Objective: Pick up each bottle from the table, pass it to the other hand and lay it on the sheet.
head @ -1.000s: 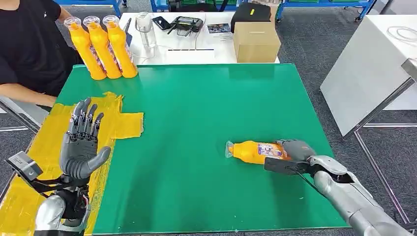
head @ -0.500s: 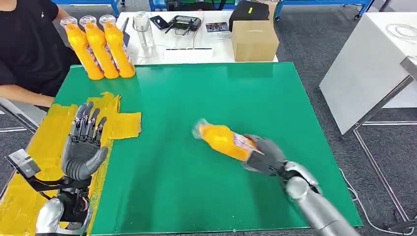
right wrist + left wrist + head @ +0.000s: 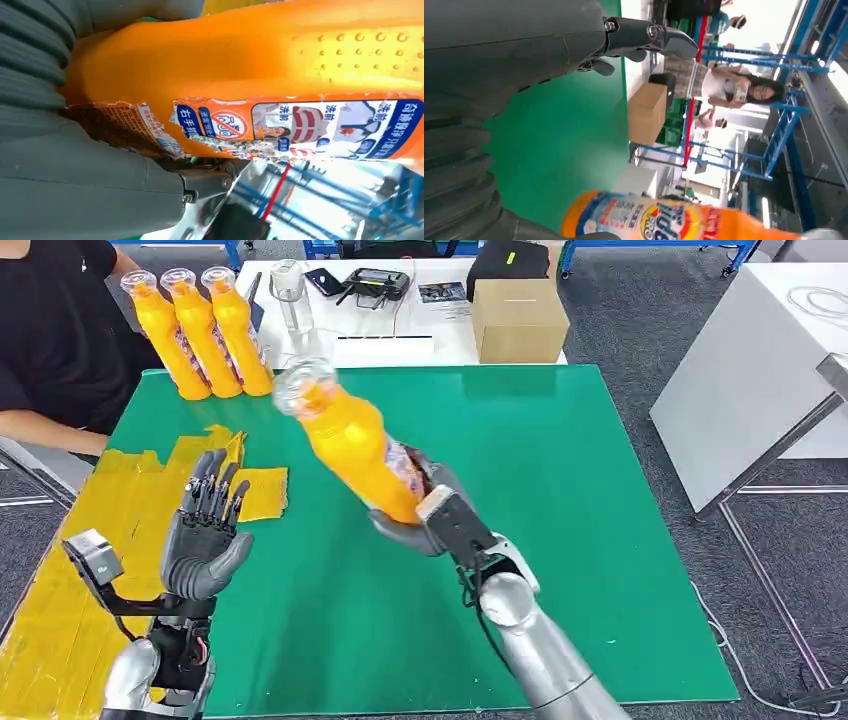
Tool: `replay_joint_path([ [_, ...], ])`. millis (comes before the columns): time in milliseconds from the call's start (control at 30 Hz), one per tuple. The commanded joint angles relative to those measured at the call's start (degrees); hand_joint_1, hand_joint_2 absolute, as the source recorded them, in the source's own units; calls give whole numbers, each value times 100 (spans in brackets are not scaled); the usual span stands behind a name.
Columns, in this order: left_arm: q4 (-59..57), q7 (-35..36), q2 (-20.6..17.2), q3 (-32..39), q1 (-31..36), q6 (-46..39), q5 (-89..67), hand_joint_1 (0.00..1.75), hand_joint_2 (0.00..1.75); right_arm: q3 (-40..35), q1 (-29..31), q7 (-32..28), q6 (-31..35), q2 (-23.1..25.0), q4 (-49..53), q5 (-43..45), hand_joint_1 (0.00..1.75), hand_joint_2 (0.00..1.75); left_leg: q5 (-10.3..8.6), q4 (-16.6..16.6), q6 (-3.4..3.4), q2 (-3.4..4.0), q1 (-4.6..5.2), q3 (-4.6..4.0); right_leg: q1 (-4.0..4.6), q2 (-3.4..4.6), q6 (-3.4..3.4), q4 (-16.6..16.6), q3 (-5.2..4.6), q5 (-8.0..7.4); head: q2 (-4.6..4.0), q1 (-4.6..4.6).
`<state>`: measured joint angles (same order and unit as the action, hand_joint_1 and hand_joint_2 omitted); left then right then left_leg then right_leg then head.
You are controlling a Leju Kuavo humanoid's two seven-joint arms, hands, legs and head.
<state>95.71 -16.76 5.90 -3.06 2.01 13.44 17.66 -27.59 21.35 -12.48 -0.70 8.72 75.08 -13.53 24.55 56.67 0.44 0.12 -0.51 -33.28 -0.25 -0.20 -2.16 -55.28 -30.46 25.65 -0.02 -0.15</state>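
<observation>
Over the table [image 3: 600, 540] you have one bottle [image 3: 355, 445] gripped by the right hand [image 3: 420, 515], base hidden; three bottles [image 3: 200, 335] behind; left hand [image 3: 205, 535] spread, empty.

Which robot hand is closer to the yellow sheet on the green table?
Left. The left robot hand is raised open right over the yellow sheet's edge. The right robot hand is out over the middle of the green table, holding the orange plastic bottle.

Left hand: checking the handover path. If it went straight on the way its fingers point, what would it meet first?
Probably nothing close: the open left hand points over the yellow sheet toward the three standing bottles; depth is unclear.
</observation>
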Motion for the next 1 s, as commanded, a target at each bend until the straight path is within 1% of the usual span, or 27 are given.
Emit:
replay_joint_path([
  [33,-383,97,74,-478,257,45,33,0,175,-666,691,134,89,472,-1091,-137,175,175,6,-2,-1,3,-1,17,2,5,5,1,15,4,0,0],
  [133,-377,119,67,-580,299,39,21,0,175,-762,794,165,107,559,-1336,-178,175,175,8,0,-2,13,-2,18,3,15,6,0,13,3,0,-2],
  [200,-381,134,77,-600,321,15,21,0,175,-777,812,163,143,589,-1412,-180,175,175,2,-2,-1,0,0,8,0,1,3,1,7,2,0,-2],
  [300,-384,131,44,-638,329,23,22,0,175,-803,845,159,141,578,-1483,-176,175,175,5,-3,1,-3,-3,16,5,-1,4,6,17,4,0,0],
  [433,-446,159,35,-781,410,15,74,0,175,-931,998,210,135,637,-1927,-214,175,175,4,-2,1,-2,-2,12,2,0,2,5,14,2,0,-2],
  [567,-481,158,25,-841,464,4,103,0,175,-885,1067,211,175,624,-2232,-209,175,175,2,-5,0,-6,-1,12,1,-4,3,5,13,3,0,-2],
  [767,-486,156,33,-852,483,-2,114,0,175,-869,1058,202,181,603,-2288,-209,175,175,4,-4,1,-5,-2,14,3,-3,3,7,16,3,0,-2],
  [833,-486,156,33,-852,483,-2,114,0,175,-869,1058,202,181,603,-2288,-209,175,175,0,-3,0,-9,0,2,0,-7,1,4,3,2,0,0],
  [967,-486,156,33,-852,483,-2,114,0,175,-869,1058,202,181,603,-2288,-209,175,175,8,-1,0,-8,-5,16,6,-6,4,7,19,7,0,0],
  [1000,-486,156,33,-852,483,-2,114,0,175,-869,1058,202,181,603,-2288,-209,175,175,3,-2,1,-8,-1,6,2,-7,1,4,7,3,0,-2],
])
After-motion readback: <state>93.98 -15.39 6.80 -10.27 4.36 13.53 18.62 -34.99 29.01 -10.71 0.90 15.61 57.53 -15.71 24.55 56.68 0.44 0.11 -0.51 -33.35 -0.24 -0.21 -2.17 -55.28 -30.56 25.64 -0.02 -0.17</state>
